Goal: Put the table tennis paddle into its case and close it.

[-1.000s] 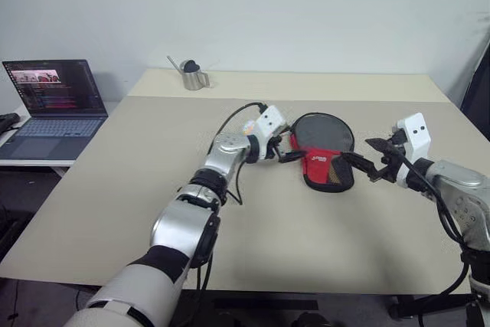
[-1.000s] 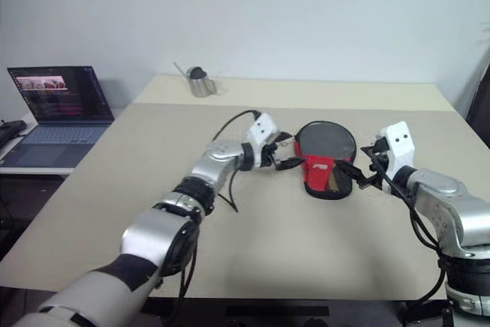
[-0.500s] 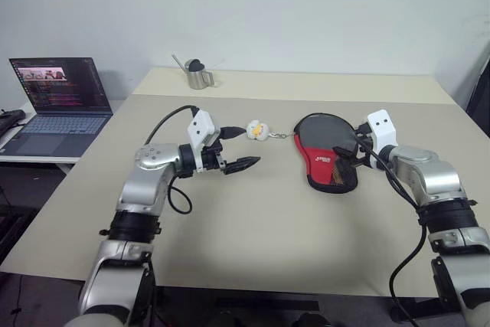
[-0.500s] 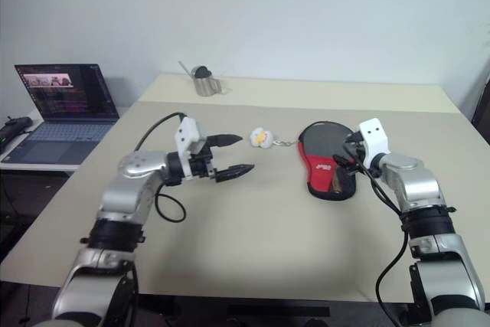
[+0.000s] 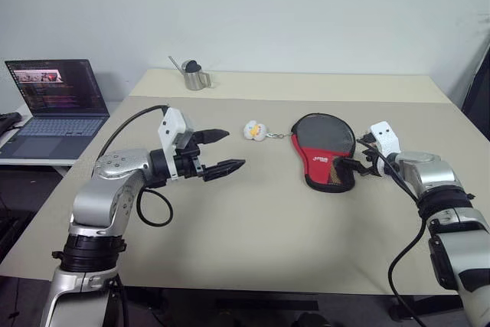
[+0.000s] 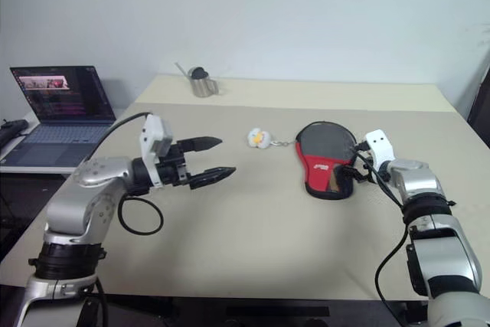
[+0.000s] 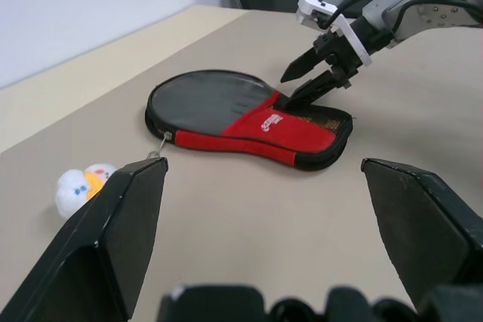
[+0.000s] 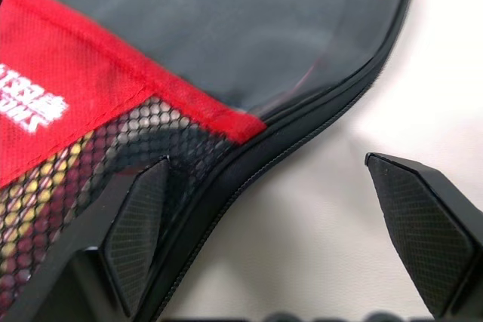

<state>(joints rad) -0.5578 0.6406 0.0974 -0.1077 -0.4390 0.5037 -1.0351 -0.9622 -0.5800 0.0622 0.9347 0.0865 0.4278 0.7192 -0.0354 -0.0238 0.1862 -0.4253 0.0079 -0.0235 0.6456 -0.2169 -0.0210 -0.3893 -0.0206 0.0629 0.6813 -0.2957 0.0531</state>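
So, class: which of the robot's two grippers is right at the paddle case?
The right gripper. Its open jaws sit at the case's red mesh end, while the left gripper, also open, hangs over bare table, well away.

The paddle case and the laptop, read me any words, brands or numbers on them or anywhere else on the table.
White logo on the red part of the case: too blurred to read; in the right wrist view it is cut off at the edge.
Laptop screen: text and pictures too small to read.
Metal cup and small plush keychain: no writing visible.
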